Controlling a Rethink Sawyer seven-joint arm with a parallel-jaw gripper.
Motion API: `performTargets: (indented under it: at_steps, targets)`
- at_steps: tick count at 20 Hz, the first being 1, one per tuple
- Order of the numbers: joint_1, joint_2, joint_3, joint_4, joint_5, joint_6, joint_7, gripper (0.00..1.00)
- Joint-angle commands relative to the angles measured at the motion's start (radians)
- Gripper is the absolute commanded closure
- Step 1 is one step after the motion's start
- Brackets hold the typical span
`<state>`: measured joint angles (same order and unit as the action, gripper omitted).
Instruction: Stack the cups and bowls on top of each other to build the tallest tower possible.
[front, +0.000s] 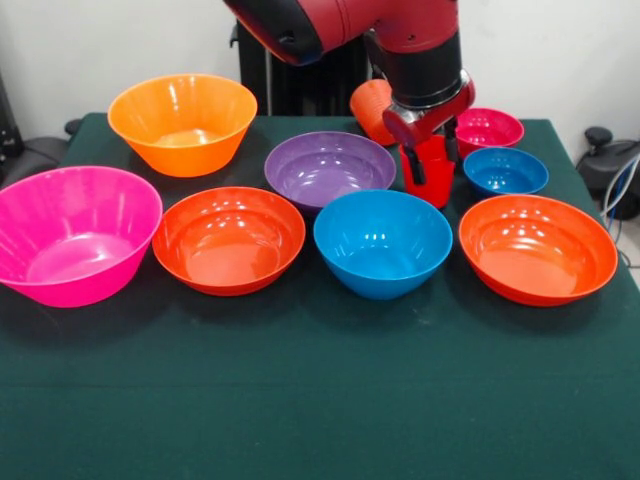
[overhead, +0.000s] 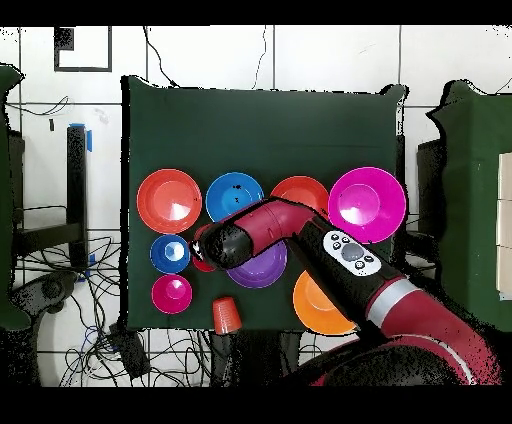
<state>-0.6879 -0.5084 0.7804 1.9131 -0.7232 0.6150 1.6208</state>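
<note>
My gripper (front: 432, 165) is low over the table between the purple bowl (front: 329, 167) and the small blue bowl (front: 505, 170). It is open at the upright red cup (front: 430, 182), which also shows in the overhead view (overhead: 203, 263). The orange cup (front: 370, 108) lies on its side behind it. The small magenta bowl (front: 488, 128), medium blue bowl (front: 382, 241), two red-orange bowls (front: 228, 238) (front: 537, 248), big yellow-orange bowl (front: 182, 122) and big pink bowl (front: 75, 233) each stand alone on the cloth. No tower stands.
The green cloth table (front: 320, 400) has open room along its front half. My arm (overhead: 300, 235) covers part of the purple bowl (overhead: 262, 270) in the overhead view. The orange cup (overhead: 227, 315) lies at the table's robot-side edge.
</note>
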Motion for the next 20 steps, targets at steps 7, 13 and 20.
performTargets:
  at_steps: [7, 13, 20]
  targets:
    - [0.015, -0.096, 0.043, 0.035, 0.009, 0.118, -0.153, 0.0]
    - [-0.006, -0.175, 0.086, 0.042, 0.061, 0.176, -0.183, 0.0]
    - [-0.029, -0.172, 0.111, -0.006, 0.058, 0.2, -0.232, 0.0]
